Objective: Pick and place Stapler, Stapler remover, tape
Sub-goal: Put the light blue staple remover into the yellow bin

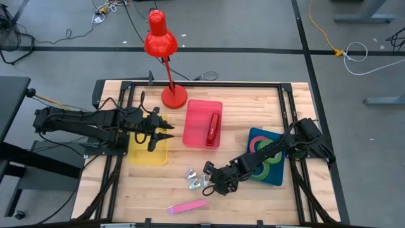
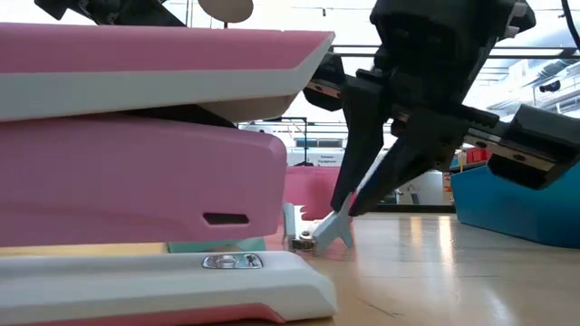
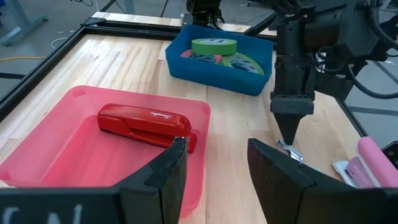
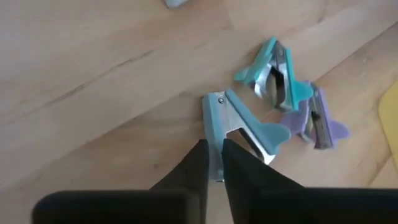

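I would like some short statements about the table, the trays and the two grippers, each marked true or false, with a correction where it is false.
1. A red stapler lies inside the pink tray. True.
2. The tape rolls lie in the yellow tray. False: they lie in the blue tray.
3. The right gripper is closed on the blue staple remover. True: its fingers pinch one edge of the remover on the wood.
4. The pink stapler is in the pink tray. False: it lies on the bare table near the front edge.
5. The left gripper holds a staple remover. False: its fingers are open and empty, above the yellow tray.
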